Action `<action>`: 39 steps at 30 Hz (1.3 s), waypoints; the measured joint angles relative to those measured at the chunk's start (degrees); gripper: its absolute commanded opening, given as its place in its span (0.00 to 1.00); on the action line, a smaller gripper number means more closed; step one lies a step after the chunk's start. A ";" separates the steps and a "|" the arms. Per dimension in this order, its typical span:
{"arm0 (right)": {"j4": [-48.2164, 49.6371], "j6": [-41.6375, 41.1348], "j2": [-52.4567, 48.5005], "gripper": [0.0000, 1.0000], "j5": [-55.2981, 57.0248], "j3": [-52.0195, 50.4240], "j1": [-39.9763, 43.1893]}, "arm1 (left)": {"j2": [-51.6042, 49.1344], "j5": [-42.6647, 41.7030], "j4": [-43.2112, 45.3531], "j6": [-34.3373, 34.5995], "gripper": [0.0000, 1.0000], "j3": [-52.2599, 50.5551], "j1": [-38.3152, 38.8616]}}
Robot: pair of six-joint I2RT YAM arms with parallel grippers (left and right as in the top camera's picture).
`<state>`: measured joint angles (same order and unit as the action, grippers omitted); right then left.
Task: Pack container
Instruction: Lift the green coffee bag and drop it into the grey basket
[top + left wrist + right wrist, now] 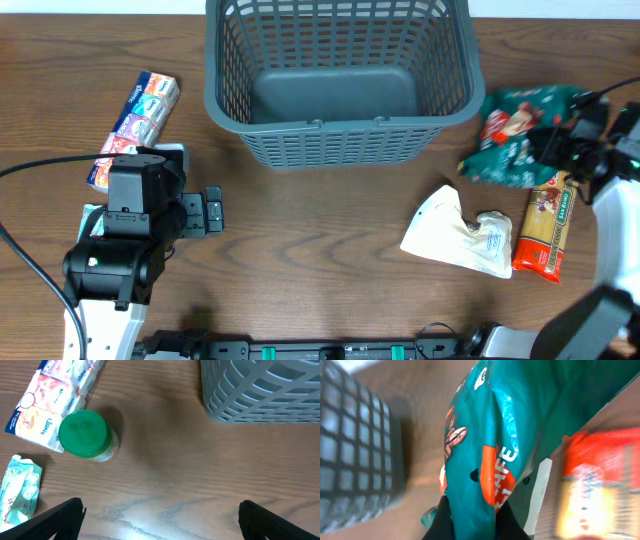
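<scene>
Right gripper [475, 520] pinches teal coffee bag [520, 420], right of container [340, 150]. Left gripper [161, 507] left of container, jaws spread wide, empty.

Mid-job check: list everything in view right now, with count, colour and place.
container: 1, dark grey, far centre, empty
tissue pack: 1, multicoloured, far left
jar: 1, green lid, beside tissue pack
small packet: 1, teal and white, left, nearer than jar
teal bag: 1, teal with red, right of container
white bag: 1, white, right of centre
long packet: 1, orange-red, right of white bag
table: 1, brown wood
left pincer: 1, black, open over table
right pincer: 1, black, closed on teal bag
</scene>
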<state>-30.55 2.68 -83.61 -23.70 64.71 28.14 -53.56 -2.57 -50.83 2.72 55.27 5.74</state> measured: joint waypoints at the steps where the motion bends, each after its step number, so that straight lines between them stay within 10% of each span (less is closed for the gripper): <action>1: -0.20 0.00 1.31 0.01 0.55 0.92 0.00 | 0.00 0.00 0.00 0.00 0.98 0.00 0.00; 26: 4.74 -0.20 14.34 0.01 12.31 29.42 -16.65 | -0.02 0.00 -1.53 0.00 0.99 0.00 0.00; 39: 6.40 2.08 3.08 0.01 5.31 31.12 -36.74 | -0.02 0.00 -1.84 0.00 0.98 0.00 0.00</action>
<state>-24.14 4.75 -80.53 -18.39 95.83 -8.60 -53.58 -2.57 -52.66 2.72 55.27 5.74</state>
